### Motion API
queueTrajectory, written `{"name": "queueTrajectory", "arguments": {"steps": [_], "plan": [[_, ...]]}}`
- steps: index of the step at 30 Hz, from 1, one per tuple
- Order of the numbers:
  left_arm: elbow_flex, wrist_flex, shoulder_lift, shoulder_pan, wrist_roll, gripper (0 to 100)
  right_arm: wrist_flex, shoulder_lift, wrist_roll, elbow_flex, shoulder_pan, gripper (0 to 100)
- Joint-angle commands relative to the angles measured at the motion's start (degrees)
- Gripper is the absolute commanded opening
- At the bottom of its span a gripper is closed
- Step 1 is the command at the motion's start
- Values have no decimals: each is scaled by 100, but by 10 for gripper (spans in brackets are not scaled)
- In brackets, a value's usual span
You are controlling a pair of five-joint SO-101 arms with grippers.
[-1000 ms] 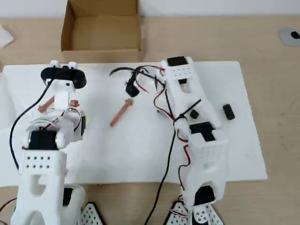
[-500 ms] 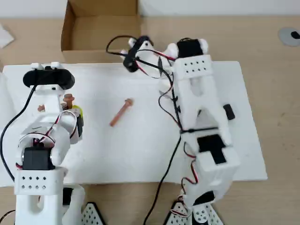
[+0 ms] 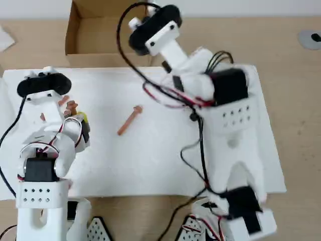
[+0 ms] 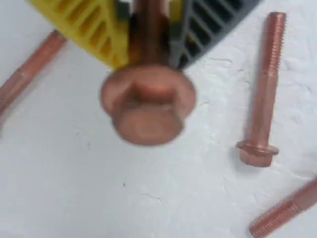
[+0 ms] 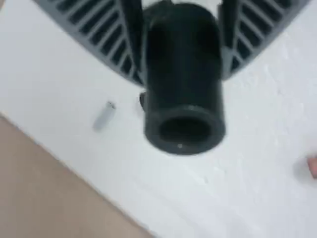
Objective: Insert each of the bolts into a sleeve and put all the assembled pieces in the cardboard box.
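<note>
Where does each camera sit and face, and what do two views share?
High view: fixed overhead, looking down at board, cardboard box, both arms.
Left wrist view: on that wrist, looking past its fingers holding a bolt.
Right wrist view: on that wrist, looking past its fingers holding a sleeve.
Shared: high and left wrist views show that bolt.

Copper-coloured bolt point(image 4: 147, 99) in the left gripper point(image 4: 148, 29): one finger point(image 4: 84, 25) bright yellow, the other dark grey, both with slatted ribbing. Over on the right gripper point(image 5: 181, 29), dark grey slats again, and a plain black sleeve point(image 5: 183, 94). The mat point(image 3: 150, 155) is white; on it, more copper bolts point(image 4: 262, 94); beyond it, brown cardboard box point(image 3: 72, 35), tan table point(image 3: 301, 100).
</note>
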Motion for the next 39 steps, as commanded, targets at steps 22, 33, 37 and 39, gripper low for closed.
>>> {"name": "queueTrajectory", "arguments": {"steps": [22,33,37,39], "plan": [[369,-1442,-119,1319,721,5,-7446,-4558,-1389,9209,-716,10],[176,-1574,-822,1873,985,5,-7886,-4585,-1864,9859,-1244,9],[457,-2242,-971,1934,967,5,-8510,-4585,-1855,10352,-1323,9],[659,-2532,-971,1943,897,5,-8580,-4585,-1855,10457,-1411,9]]}}
